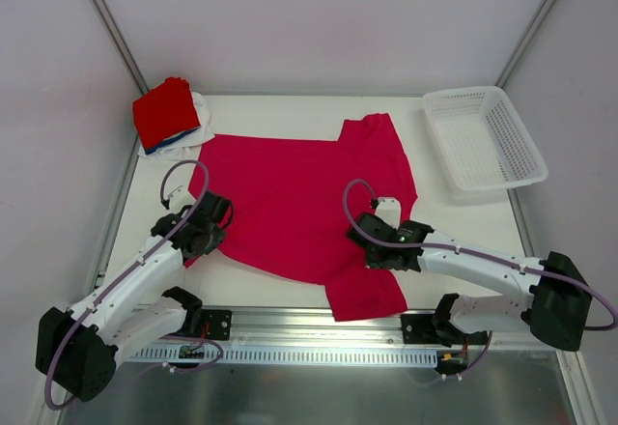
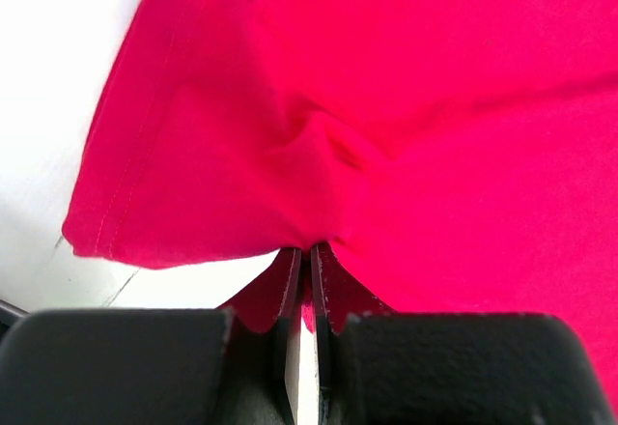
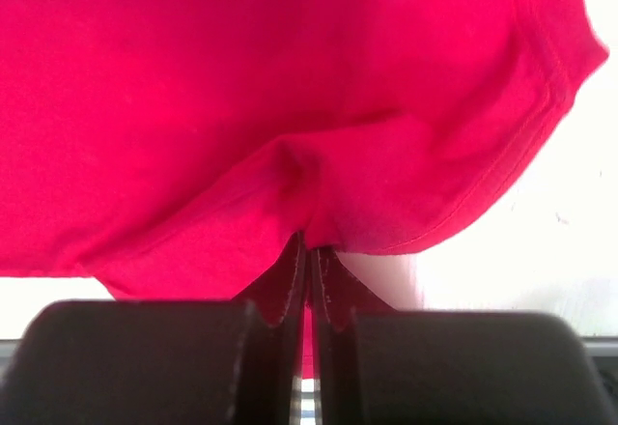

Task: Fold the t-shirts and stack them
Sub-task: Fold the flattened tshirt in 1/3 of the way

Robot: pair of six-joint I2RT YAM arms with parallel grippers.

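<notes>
— What has the left gripper [image 2: 309, 251] got?

— A pinch of the pink shirt [image 1: 299, 203]. Its jaws are all but shut, with a small fold of cloth squeezed between them, close to the stitched hem that runs off to its left.

— And the right gripper [image 3: 309, 243]?

— Much the same: jaws nearly together on a tuck of the same shirt, with a curved stitched edge just to its right. I can't tell whether that edge is a sleeve or the neck.

— Why grip at two places?

— My guess is that it keeps the near edge taut. The shirt lies spread over the table [image 1: 280, 106] ahead of both grippers, so with one hold at each end of the near side the cloth could be lifted and laid over itself without sagging in the middle.

— Where would it go afterwards?

— Probably onto the folded stack [image 1: 172, 116], beyond the left gripper and a little to its left. It has red on top, with blue and white showing beneath.

— And the basket [image 1: 483, 140]?

— It sits well beyond the right gripper, off to its right, apart from the shirt.

— How far along is the job?

— Early, I'd say: this shirt has no fold in it yet.
</notes>
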